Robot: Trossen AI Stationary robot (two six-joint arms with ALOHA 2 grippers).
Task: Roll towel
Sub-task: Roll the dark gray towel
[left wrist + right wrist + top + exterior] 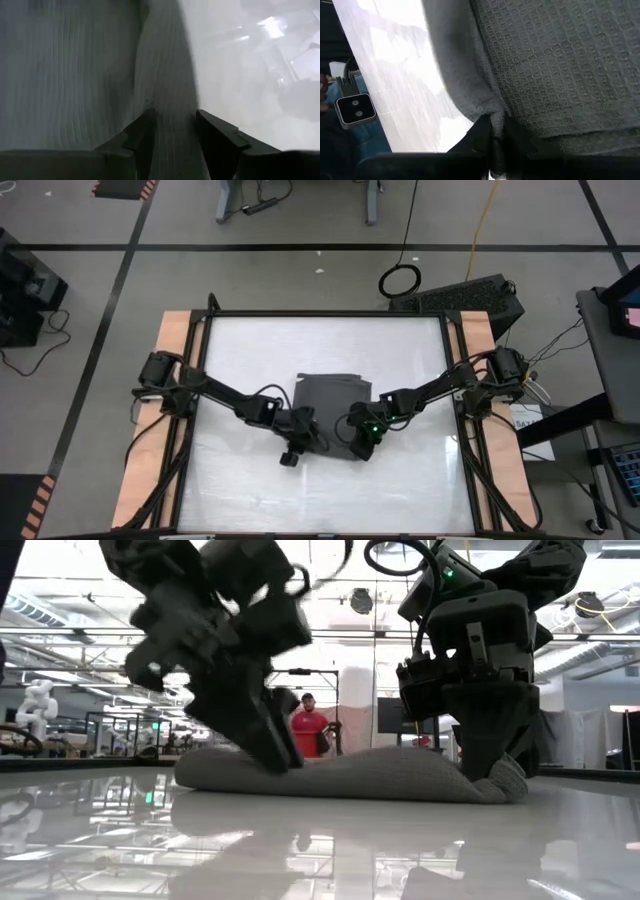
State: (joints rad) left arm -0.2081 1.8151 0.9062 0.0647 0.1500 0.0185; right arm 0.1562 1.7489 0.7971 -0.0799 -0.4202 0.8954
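Observation:
The dark grey towel (335, 395) lies bunched in several layers at the middle of the white table (250, 490). In the low view it shows as a long low mound (380, 775). My left gripper (303, 423) slants down onto the towel's near left part, and a ridge of cloth (172, 100) stands between its fingers. My right gripper (362, 442) slants down at the towel's near right end and is shut on the cloth there. My left gripper (175, 130) has a raised fold along the towel's edge (172, 117) between its two fingers, and the cloth fills the gap. The fingers slant down from the table's left and lie along the fold. The towel rests on the table. My right gripper (496, 135) pinches a small pucker at the towel's edge (492, 114) between its shut fingers. It slants down from the table's right. The pinched end (510, 778) curls up slightly beside the fingers, while the remainder of the towel stays on the table.
Bare white table lies on the near side (330, 500) and the far side (320, 340) of the towel. Wooden side rails (172, 360) run along both table edges. In the low view a person in red (308, 725) stands in the room beyond.

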